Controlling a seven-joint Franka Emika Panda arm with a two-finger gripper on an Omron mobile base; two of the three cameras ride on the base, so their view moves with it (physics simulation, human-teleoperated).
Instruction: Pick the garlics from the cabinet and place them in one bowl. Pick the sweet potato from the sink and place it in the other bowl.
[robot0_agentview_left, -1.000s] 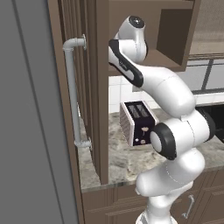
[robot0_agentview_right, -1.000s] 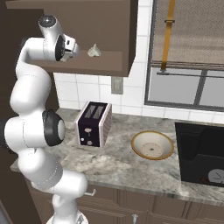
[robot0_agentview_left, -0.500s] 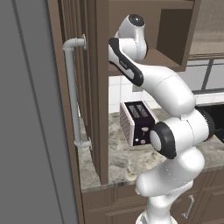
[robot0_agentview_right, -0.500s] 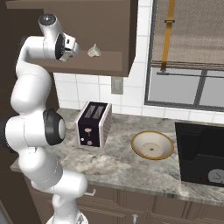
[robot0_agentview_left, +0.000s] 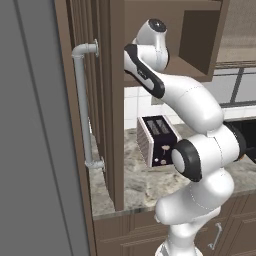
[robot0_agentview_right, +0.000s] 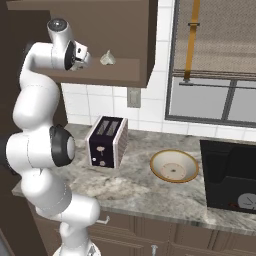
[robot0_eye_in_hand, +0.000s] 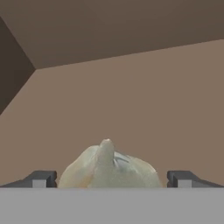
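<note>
A white robot arm reaches up into a dark brown wall cabinet (robot0_agentview_right: 100, 45) mounted above a stone worktop (robot0_agentview_right: 140, 187). In the hand view, the gripper (robot0_eye_in_hand: 111, 178) has its fingers (robot0_eye_in_hand: 41, 178) spread wide, one at each side of a single off-white garlic bulb (robot0_eye_in_hand: 109, 168) that sits between them on the cabinet shelf, its pointed tip up at 12 o'clock. The fingers are apart from the bulb and hold nothing.

In the right base view a second garlic (robot0_agentview_right: 107, 58) rests on the shelf at 3 o'clock from the hand. Below, a toaster (robot0_agentview_right: 106, 141) stands on the worktop, and at 4 o'clock from it lies the shallow tan bowl (robot0_agentview_right: 174, 165). The black sink (robot0_agentview_right: 231, 175) is at the far right; something small and whitish shows faintly inside it, too dim to identify.

The step in hand appears to be grasping this bulb. To do it well, the hand should probably ease forward so the fingers reach the bulb's widest part, stay level with the shelf, then close evenly so the rounded bulb does not squirt out.
</note>
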